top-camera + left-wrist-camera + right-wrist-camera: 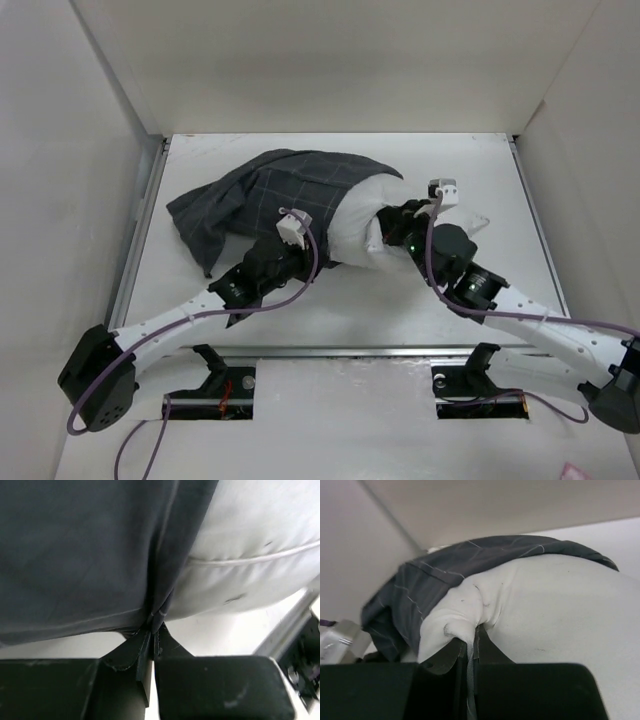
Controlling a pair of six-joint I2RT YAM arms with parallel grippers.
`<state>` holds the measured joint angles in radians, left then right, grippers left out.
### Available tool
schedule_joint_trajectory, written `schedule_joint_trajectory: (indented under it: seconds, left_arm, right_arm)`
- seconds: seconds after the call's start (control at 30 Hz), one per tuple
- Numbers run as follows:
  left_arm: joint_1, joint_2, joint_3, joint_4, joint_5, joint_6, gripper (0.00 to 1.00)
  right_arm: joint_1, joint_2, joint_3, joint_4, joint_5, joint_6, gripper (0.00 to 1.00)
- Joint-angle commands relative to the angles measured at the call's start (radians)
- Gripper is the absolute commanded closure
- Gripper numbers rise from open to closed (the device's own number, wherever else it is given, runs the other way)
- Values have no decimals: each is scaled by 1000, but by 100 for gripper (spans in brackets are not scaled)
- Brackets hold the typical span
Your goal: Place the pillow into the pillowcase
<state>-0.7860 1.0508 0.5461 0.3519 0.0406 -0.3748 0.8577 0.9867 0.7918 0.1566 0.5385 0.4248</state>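
The white pillow (365, 222) is held up above mid-table, its left part inside the dark grey grid-lined pillowcase (255, 195), its right end bulging out. My left gripper (298, 248) is shut on the pillowcase's near edge; in the left wrist view the grey cloth (75, 555) is pinched at the gripper (154, 625), with the pillow (250, 555) to its right. My right gripper (398, 222) is shut on the pillow's exposed end; in the right wrist view white fabric (545, 610) is clamped at the gripper (476, 635), with the pillowcase (430, 575) draped behind.
White enclosure walls (60, 180) stand on the left, right and back of the table. A metal rail (135, 230) runs along the left edge. A white corner of the pillow shows right of the right gripper.
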Motion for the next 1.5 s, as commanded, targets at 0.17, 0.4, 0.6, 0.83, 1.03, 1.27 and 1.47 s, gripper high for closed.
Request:
schedule_joint_trajectory:
  seconds: [0.17, 0.4, 0.6, 0.83, 1.03, 1.27, 1.47]
  left_arm:
    - [-125, -125, 173, -158, 274, -6, 100]
    - [-125, -323, 258, -171, 308, -27, 100]
    - [-125, -305, 240, -252, 242, -67, 100]
    - [-125, -253, 143, -252, 73, -122, 100]
    - [-64, -128, 271, -202, -90, -52, 100]
    - [53, 181, 704, -151, 16, 80, 100]
    - [184, 383, 1078, -159, 376, 53, 100]
  right_arm:
    - [18, 274, 82, 323, -176, -29, 100]
    - [64, 410, 61, 305, -153, -11, 100]
    - [96, 515, 98, 274, -89, 37, 100]
    - [116, 408, 32, 336, -217, 28, 100]
    - [116, 293, 123, 256, 134, -144, 100]
    - [107, 314, 409, 164, 572, -363, 100]
    - [92, 132, 402, 204, 432, -408, 100]
